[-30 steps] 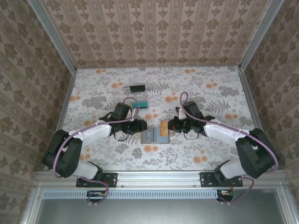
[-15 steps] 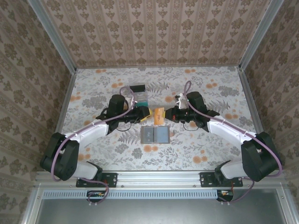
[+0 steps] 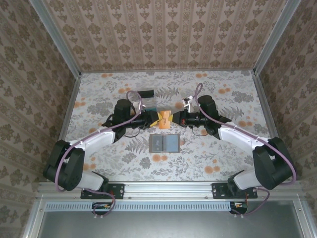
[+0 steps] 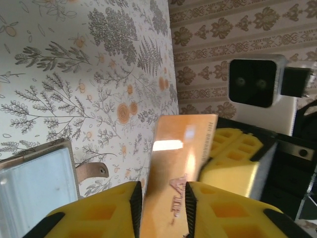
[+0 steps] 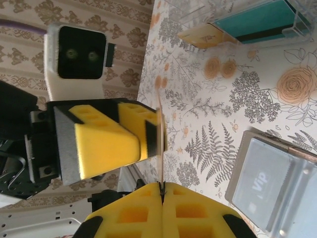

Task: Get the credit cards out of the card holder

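Observation:
The card holder [image 3: 165, 144] lies open and flat on the floral table, grey-blue inside up; a pale card marked VIP [image 5: 257, 184] sits in one pocket. Above and behind it, an orange credit card [image 3: 165, 118] hangs in the air. My right gripper [image 3: 173, 118] is shut on one end of it, seen edge-on [image 5: 161, 144] rising from the closed fingers [image 5: 162, 191]. My left gripper [image 3: 157, 119] faces it from the left. Its fingers stand on both sides of the card [image 4: 181, 148], still a little apart [image 4: 162, 208], with a narrow gap on one side.
A clear plastic tray [image 3: 146, 100] stands just behind the grippers, holding a teal card [image 5: 257, 22] and an orange one [image 5: 203, 35]. The holder's strap [image 4: 91, 171] lies on the table beside it. Patterned walls enclose the table on three sides.
My right gripper lifted the orange card from the holder and carried it back. The left gripper moved right to meet it, and its jaws have narrowed around the card.

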Robot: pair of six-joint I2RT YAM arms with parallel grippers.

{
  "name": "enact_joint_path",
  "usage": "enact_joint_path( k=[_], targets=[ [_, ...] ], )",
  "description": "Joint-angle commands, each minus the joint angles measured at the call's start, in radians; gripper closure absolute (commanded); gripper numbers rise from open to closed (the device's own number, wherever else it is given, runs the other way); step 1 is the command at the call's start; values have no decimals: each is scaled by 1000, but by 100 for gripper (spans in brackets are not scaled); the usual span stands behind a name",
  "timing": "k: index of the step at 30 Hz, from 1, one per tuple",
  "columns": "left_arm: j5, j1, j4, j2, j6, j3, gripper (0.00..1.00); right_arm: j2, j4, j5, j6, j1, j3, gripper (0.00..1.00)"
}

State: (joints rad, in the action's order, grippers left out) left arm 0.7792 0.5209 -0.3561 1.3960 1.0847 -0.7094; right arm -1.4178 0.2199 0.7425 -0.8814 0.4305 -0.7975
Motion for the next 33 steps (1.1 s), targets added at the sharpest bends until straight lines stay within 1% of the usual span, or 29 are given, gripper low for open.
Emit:
enact_joint_path(
  k=[1,4,9,10,12,14,15,16,17,19,21,22,24,26,28,29,30,33],
  targets=[
    [38,-4,-53,-1,14,8,72,-13,49,27,-25,-6,1,100],
    [41,-4,-57,-11,15,11,76,-17,62,26,-30,-6,4,100],
    [59,0,-61,-20,15,11,78,-22,70,29,-33,-9,5,100],
    [60,0,-63,-22,14,10,81,-25,72,30,-34,-8,6,99],
    [56,0,-66,-28,15,14,88,-28,75,31,-36,-10,7,93],
    [49,-1,-60,-38,14,15,92,-30,75,32,-36,-10,11,89],
    [44,0,-50,-44,8,16,98,-29,74,31,-36,-12,11,84],
    [41,-1,-42,-50,5,13,100,-29,71,30,-33,-12,12,76],
    [38,-2,-31,-54,0,12,100,-29,64,28,-29,-12,12,66],
    [32,-5,4,-64,-19,6,100,-28,49,23,-20,-13,16,50],
    [32,-11,38,-75,-40,-2,100,-20,25,13,-6,-15,18,31],
    [31,-16,61,-82,-53,-5,100,-13,8,5,2,-17,21,24],
    [26,-29,118,-97,-88,-15,100,1,-8,-3,11,-26,27,16],
    [24,-44,213,-112,-149,-36,100,19,-34,-15,23,-36,32,6],
    [5,-58,362,-131,-256,-78,100,49,-87,-32,56,-42,24,0],
    [-13,-58,435,-137,-309,-100,100,61,-113,-36,71,-44,16,0],
    [-38,-90,518,-145,-378,-126,100,70,-140,-43,89,-44,7,0],
    [-129,-113,723,-164,-550,-202,100,93,-203,-57,130,-47,-13,0]
  ],
)
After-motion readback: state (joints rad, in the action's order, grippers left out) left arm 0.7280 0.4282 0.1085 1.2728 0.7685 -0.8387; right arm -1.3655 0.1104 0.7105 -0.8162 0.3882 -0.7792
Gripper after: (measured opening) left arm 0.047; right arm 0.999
